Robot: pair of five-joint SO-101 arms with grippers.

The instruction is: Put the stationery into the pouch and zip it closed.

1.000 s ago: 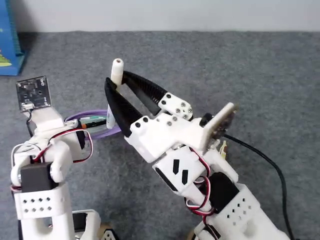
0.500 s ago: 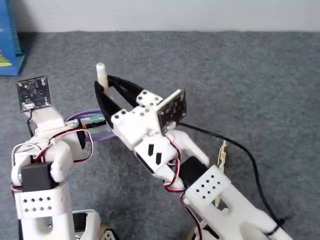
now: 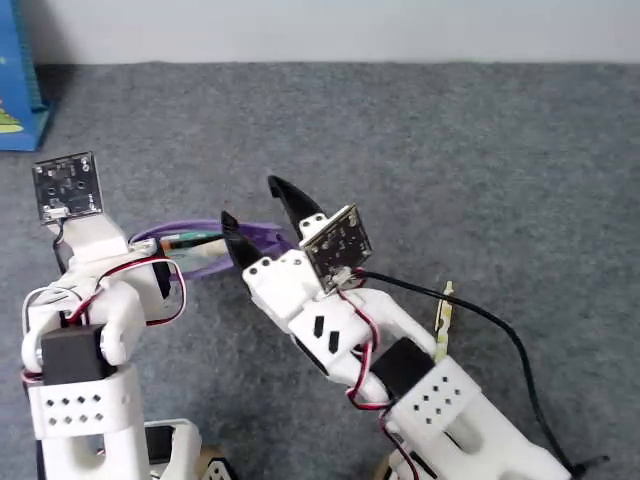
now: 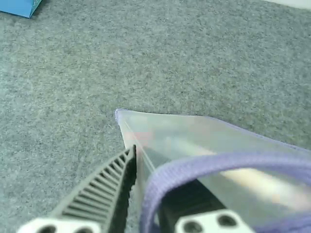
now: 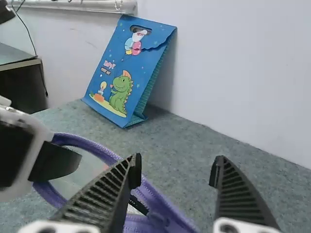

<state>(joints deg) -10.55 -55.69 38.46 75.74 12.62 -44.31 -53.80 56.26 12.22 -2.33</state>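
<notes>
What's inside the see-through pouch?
Inside the pouch lie a long pale thing and something reddish, too blurry to name. The left claw and the purple rim cover the rest.

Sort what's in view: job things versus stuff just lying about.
Job:
pouch
stationery inside it
right gripper, fingers open near the zip

Lying about:
blue gift bag
yellowish strip by the right arm, unclear what

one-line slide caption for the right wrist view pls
Right pincer open above the purple-zippered pouch that the left pincer holds; blue gift bag against the wall behind.
</notes>
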